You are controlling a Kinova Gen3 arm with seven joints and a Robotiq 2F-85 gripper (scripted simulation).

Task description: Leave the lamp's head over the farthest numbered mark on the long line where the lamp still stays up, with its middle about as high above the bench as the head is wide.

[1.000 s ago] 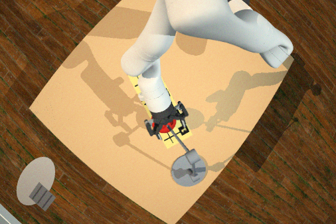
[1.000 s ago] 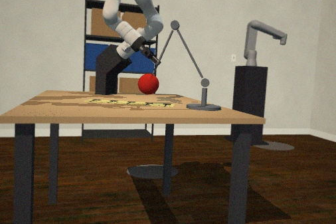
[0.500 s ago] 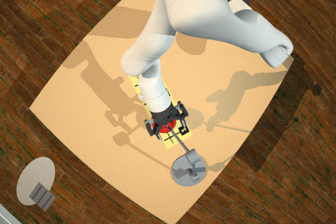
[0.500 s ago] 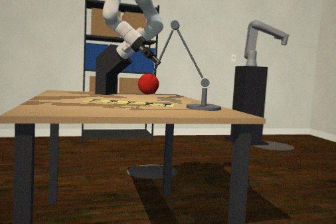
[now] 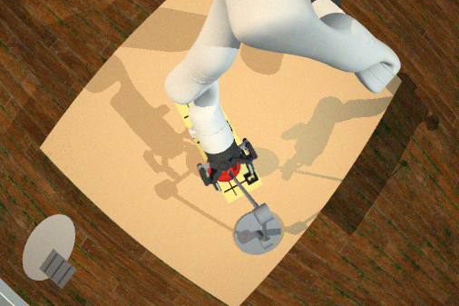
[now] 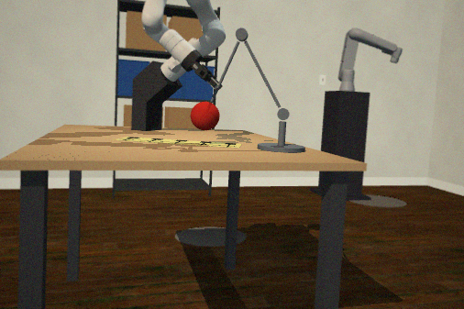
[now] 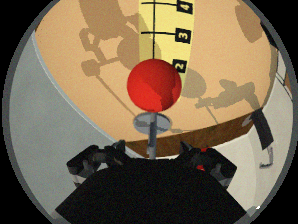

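The lamp has a round grey base (image 5: 258, 234) near the bench's edge, thin grey arms and a red ball head (image 6: 204, 115). The head hangs a little above the bench, over the near end of the yellow strip (image 6: 181, 142) with its long line and numbered marks. In the wrist view the head (image 7: 153, 87) covers the line just below the nearest visible mark (image 7: 178, 64). My gripper (image 5: 228, 164) is open, its fingers spread either side of the thin rod (image 7: 152, 137) above the head, touching nothing. It also shows in the side view (image 6: 214, 83).
The lamp's elbow joint (image 6: 241, 34) stands high above the bench. A shelf unit (image 6: 167, 61) stands behind the bench, and a dark pedestal stands on the back of the bench. A second grey arm on a black pedestal (image 6: 346, 135) stands to the right. A grey disc (image 5: 48, 247) lies on the floor.
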